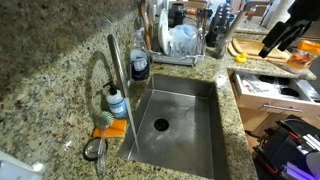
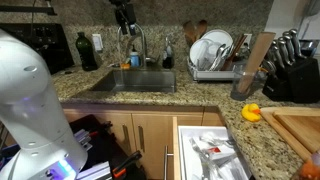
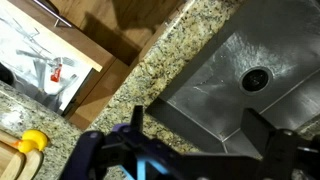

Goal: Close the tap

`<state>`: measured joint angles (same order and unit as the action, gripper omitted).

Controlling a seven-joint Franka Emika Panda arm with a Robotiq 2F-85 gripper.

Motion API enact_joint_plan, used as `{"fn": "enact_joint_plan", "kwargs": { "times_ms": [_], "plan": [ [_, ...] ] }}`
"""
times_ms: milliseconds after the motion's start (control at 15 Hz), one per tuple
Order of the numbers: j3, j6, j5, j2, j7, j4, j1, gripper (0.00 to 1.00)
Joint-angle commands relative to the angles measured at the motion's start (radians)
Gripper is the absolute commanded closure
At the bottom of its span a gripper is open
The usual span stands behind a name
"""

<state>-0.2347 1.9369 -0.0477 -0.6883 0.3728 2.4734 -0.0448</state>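
Tap [image 1: 116, 70], tall and brushed silver, stands at the back edge of a steel sink [image 1: 195, 140] set in a speckled granite counter [image 1: 45, 60], its thin stem upright and its gooseneck arching beside it. In an exterior view it also shows small against the backsplash [image 2: 140, 45]. The wrist view does not show it at all.

Just beside the foot of the stem are a small clear bottle with a blue label [image 1: 117, 102] and an orange sponge [image 1: 111, 128]. A wire dish rack [image 1: 180, 45] holding white plates stands past the end of the sink.

The gripper [image 1: 283, 38] hangs in the air well apart from the tap, high above the front corner of the sink. From the wrist view [image 3: 180, 160] its two dark fingers are spread wide with nothing between them. Below them this view shows the sink corner and drain [image 3: 255, 78], an open drawer [image 3: 45, 65] and a yellow object [image 3: 35, 140].

Only one exterior view shows the white robot arm [image 2: 30, 100], large in the foreground.
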Motion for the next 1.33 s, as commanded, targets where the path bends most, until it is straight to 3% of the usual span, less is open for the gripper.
{"fn": "enact_joint_plan", "kwargs": {
  "times_ms": [0,267,333,400,533,800,933,1000,1067,1267],
  "plan": [
    [0.004,-0.003,0.003,0.001,0.002,-0.003,-0.004,0.0],
    [0.004,-0.003,0.003,0.001,0.002,-0.003,-0.004,0.0],
    [0.013,0.098,-0.006,-0.001,-0.007,0.04,-0.005,0.0],
    [-0.027,0.216,0.062,0.019,0.012,0.079,0.021,0.0],
    [-0.049,0.352,0.11,0.075,-0.043,0.103,-0.015,0.0],
    [-0.039,0.557,0.103,0.248,-0.168,0.085,-0.091,0.0],
    [-0.035,0.571,0.148,0.325,-0.246,0.063,-0.093,0.0],
    [-0.079,0.551,0.259,0.317,-0.197,0.063,-0.036,0.0],
    [-0.046,0.546,0.176,0.28,-0.182,0.084,-0.09,0.0],
    [-0.049,0.545,0.248,0.314,-0.181,0.073,-0.069,0.0]
  ]
}}
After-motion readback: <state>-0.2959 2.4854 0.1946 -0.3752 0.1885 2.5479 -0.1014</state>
